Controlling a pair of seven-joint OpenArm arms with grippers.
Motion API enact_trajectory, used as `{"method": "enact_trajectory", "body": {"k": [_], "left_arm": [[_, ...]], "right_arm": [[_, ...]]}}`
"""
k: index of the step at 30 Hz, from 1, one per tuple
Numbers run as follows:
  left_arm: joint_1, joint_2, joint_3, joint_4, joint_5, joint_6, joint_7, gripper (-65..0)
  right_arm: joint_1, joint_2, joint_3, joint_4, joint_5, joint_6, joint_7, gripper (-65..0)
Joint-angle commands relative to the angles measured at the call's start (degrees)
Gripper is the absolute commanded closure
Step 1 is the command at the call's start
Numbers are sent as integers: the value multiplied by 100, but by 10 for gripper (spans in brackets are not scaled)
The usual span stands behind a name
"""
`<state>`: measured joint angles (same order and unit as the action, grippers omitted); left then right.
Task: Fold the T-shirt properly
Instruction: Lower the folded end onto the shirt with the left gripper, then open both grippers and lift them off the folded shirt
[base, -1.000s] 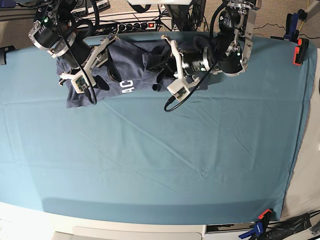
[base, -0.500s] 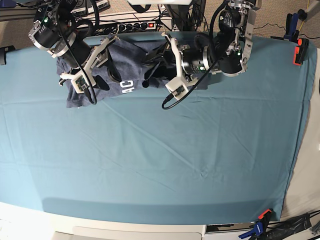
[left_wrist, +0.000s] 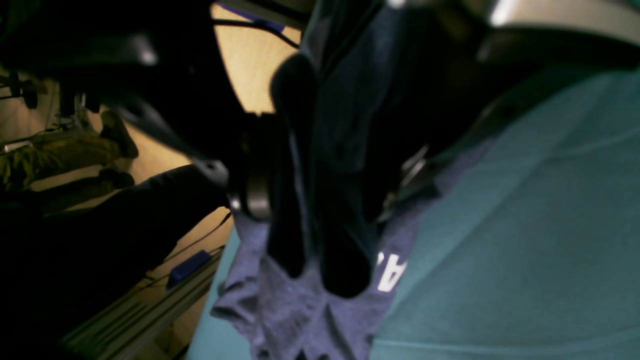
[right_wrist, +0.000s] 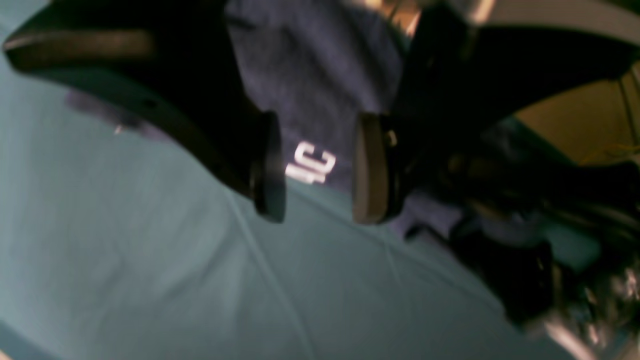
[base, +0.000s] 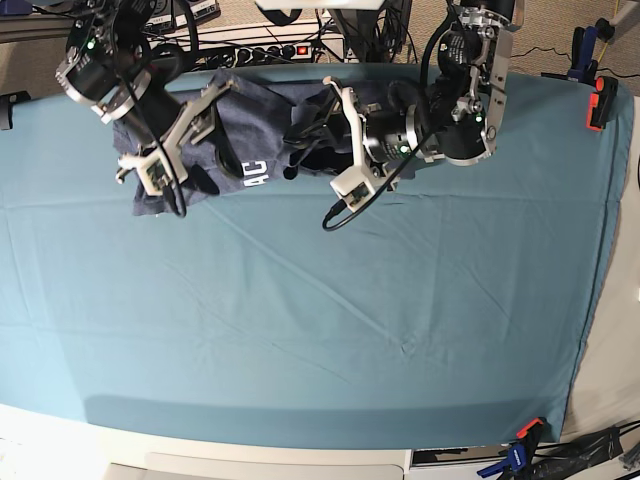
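Note:
The blue-grey T-shirt lies bunched at the table's far edge, with white lettering showing at its near hem. My left gripper comes in from the shirt's right side. In the left wrist view its jaws stand open, and a dark fold of the shirt hangs between the pads. My right gripper hovers over the shirt's left part. It is open with nothing in it, and the lettering shows on the cloth behind the gap.
A teal table cloth covers the table, with shallow creases. Orange clamps pin it at the far right and near right. A cable loop hangs from the left wrist. A power strip lies beyond the far edge.
My left gripper has opened, hardly moving, at the shirt's bunched right part. The right arm has barely shifted and stays open.

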<state>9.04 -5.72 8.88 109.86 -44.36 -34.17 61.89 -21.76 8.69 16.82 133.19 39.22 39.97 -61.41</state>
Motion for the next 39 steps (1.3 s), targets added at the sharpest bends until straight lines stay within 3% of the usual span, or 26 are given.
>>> {"method": "enact_trajectory", "body": {"k": [1,15,27,31,39], "left_arm": [[-35,31,-7,90,-87,-39,-129,-282],[-63,28,-164,487,-55,-35,-52,-282],[-46,-31,-2118,1012,-61,273,-17,-282],[109,-304,-2677,1012,-57,476,26,-281],[933,-671,-3121,1012,-66,483,133,-237]], "right_arm": [[81,33,15,98,151,3,186,-234],[286,33,15,98,144,3,186,-234],[286,35,15,96,122,3,188,-234],[286,35,15,96,120,3,192,-234],[337,35,15,96,111,3,232,-234]]}}
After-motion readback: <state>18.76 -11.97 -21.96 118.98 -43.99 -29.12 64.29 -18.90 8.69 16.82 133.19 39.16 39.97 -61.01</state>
